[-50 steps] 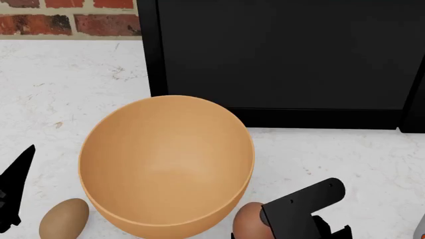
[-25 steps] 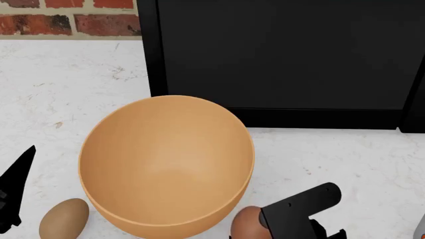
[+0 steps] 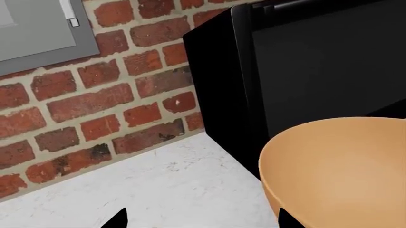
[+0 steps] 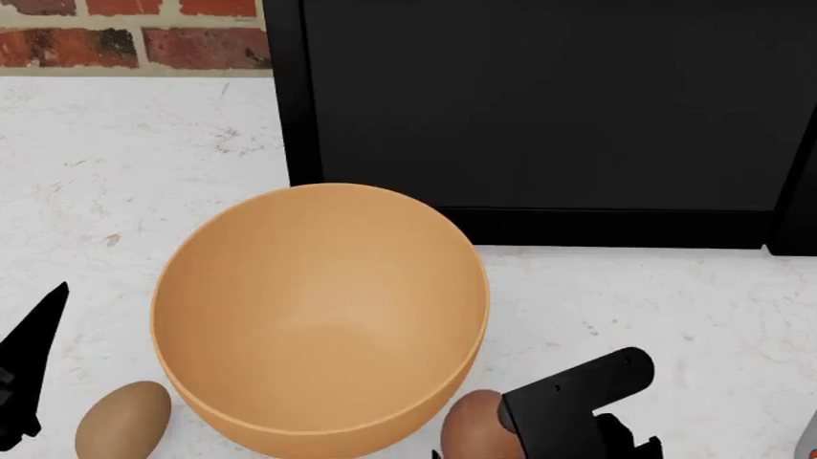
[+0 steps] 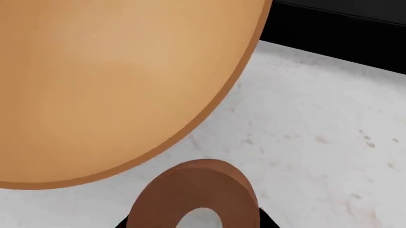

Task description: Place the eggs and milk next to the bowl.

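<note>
White speckled stone made up the tabletop (image 4: pixel 128 172), with a red brick wall (image 3: pixel 95 104) behind it and a large black appliance (image 4: pixel 549 105) standing at the back.

The right hand (image 4: pixel 562 449) sat at the near edge in the head view, mostly hidden under its black mount, so whether it gripped anything could not be told. The redder brown egg (image 4: pixel 470 426) lay right at that hand, partly covered by it, close against the bowl's near right side; the right wrist view showed the same egg (image 5: pixel 197 194) just beside the bowl's rim. The left hand (image 4: pixel 29 368) showed only as a dark pointed finger at the near left edge, and its spread could not be told either; the left wrist view caught just 2 dark fingertips (image 3: pixel 117 219) at its edge.

Near that left hand, the lighter tan egg (image 4: pixel 122 419) rested on the tabletop just beside the bowl's near left side. The orange-tan bowl (image 4: pixel 320 306) stood upright in front of the black appliance. The milk was not visible in any view
</note>
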